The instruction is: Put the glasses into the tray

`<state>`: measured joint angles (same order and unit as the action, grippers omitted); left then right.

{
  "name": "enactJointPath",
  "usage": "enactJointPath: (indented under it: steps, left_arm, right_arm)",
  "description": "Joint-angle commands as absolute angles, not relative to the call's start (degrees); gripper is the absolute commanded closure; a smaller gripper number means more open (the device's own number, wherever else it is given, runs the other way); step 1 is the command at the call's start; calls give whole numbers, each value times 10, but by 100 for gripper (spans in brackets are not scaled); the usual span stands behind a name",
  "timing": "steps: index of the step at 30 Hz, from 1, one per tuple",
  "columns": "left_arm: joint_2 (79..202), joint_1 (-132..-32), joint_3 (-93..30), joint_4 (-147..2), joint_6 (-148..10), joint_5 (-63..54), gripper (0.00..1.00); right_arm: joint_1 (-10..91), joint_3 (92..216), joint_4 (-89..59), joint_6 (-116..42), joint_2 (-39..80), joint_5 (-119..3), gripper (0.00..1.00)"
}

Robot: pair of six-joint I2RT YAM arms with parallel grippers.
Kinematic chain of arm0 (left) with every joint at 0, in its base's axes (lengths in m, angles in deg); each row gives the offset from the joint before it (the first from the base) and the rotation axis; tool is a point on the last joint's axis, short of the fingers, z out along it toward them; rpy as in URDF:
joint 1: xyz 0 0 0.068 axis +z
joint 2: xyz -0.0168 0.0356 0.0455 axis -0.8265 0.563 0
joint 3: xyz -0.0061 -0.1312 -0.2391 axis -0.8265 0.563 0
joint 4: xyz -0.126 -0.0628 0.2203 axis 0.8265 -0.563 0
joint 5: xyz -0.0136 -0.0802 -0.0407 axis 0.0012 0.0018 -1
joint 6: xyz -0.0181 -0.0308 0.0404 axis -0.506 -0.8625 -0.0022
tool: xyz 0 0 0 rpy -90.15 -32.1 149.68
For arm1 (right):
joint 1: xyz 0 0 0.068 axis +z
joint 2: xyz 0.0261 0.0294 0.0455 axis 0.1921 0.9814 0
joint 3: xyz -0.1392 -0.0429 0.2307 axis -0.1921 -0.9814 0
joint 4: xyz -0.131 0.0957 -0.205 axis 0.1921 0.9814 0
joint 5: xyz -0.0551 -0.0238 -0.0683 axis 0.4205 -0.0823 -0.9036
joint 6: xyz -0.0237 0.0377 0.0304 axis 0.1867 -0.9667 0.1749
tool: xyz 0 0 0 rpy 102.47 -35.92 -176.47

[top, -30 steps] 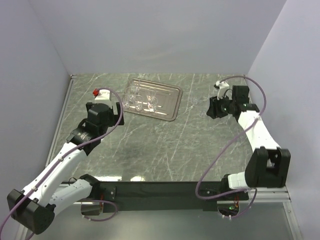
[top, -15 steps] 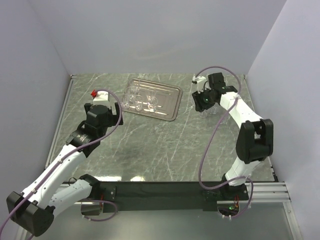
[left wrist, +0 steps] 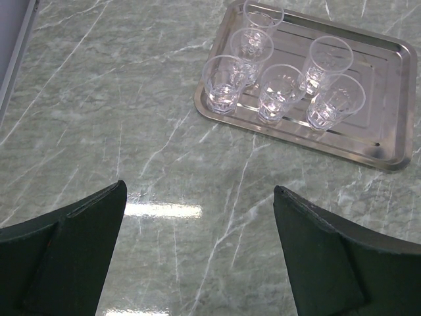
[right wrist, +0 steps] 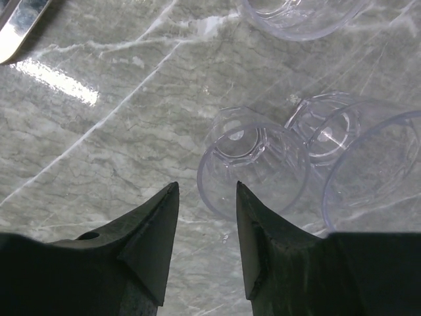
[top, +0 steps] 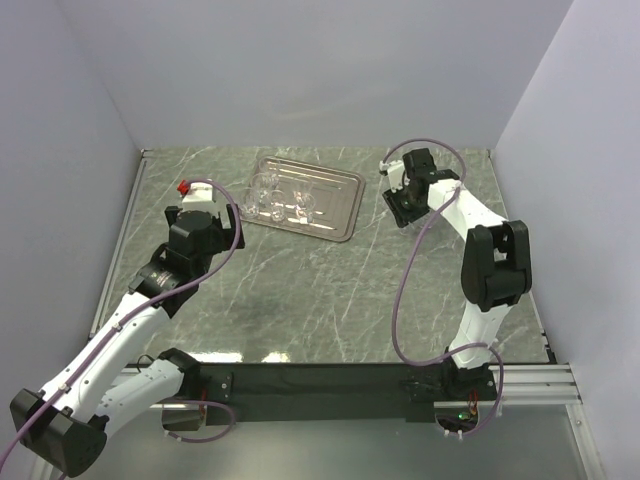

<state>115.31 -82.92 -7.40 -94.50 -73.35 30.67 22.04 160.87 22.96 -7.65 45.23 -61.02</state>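
The silver tray [left wrist: 372, 155] lies at the far middle of the table [top: 300, 290] and holds several clear glasses [left wrist: 279, 94] standing upright in its left half. My left gripper [left wrist: 199, 192] hovers open over bare marble, short of the tray's near left corner. Right of the tray [top: 335, 190], my right gripper [top: 402, 208] hangs over three loose glasses on the table. In the right wrist view its half-open fingers [right wrist: 206, 191] straddle the near rim of one glass [right wrist: 253, 168], with one more glass [right wrist: 371, 171] crowded to the right and nothing gripped.
Another clear glass [right wrist: 299, 14] stands beyond the cluster at the top of the right wrist view. The tray's corner [right wrist: 16, 26] shows at that view's upper left. Grey walls close the table on three sides. A purple cable [top: 415, 290] loops off the right arm.
My right arm has swung from the right side toward the tray and come down over the loose glasses, its jaws narrowing a little. The left arm has drifted slightly left.
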Motion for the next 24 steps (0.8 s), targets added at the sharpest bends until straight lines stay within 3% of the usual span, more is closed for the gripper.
enactJointPath:
  steps: [1,6,13,24]
  left_arm:
    - [1147,-827,-71,-925,-723,308,1]
    - [1147,-826,-71,-924,-723,311,1]
    - [1144,-826,-70,-923,-723,314,1]
    - [1136,-826,-67,-921,-723,325,1]
  right_arm:
    - [227,1626,226,-80,455,-625,55]
    - [230,1632,232,-78,475,-620,63]
    - [238,1645,257,-45,481,-591,100]
    - [303,1692,312,65,435,-513,100]
